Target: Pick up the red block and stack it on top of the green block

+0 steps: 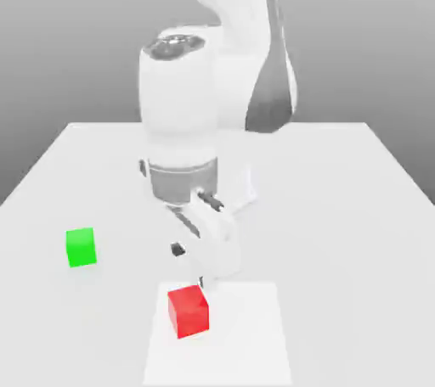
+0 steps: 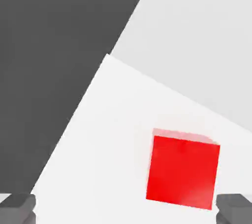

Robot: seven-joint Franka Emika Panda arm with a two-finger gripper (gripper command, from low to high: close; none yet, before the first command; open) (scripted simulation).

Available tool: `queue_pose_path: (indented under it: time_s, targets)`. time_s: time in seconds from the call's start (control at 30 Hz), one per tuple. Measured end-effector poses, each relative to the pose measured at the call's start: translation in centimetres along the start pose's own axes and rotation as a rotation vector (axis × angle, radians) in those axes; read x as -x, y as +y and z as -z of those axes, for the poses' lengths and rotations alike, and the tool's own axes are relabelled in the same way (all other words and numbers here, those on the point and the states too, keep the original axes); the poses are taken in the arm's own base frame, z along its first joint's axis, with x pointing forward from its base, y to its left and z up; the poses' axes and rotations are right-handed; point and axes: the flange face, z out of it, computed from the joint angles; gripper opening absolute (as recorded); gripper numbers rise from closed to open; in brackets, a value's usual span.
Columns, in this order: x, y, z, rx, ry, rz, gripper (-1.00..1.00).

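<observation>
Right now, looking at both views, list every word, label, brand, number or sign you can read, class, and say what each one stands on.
There are none to read: no lettering, number or sign can be made out on the red block, the green block, the white mat, the table or the arm.

Block (image 1: 189, 311) plain bright red; other block (image 1: 81, 247) plain bright green. Bench (image 1: 340, 232) pale grey, mat (image 1: 246, 339) plain white. Arm (image 1: 178, 105) white and grey.
</observation>
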Motion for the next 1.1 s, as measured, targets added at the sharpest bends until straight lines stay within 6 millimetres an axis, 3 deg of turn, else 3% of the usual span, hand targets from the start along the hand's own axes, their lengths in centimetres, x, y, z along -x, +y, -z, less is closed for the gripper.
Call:
queue_pose_path:
  time_s: [0.27,0.3,0.53,0.83,0.93,1.0,1.1]
  targets:
    - [0.0,0.4,-5.8,0.007,0.012,-0.012,0.0]
    - [0.0,0.5,-6.6,0.009,0.011,-0.013,-1.0]
    - [0.0,0.5,-6.7,0.007,0.011,-0.013,-1.0]
    - [0.1,0.4,-1.0,0.007,0.011,-0.013,-1.0]
    - [-4.1,0.1,0.5,0.01,0.011,0.008,-1.0]
    - [-7.8,0.1,1.4,0.012,0.01,0.031,-1.0]
    - [-12.3,0.9,2.3,0.014,0.009,0.101,-1.0]
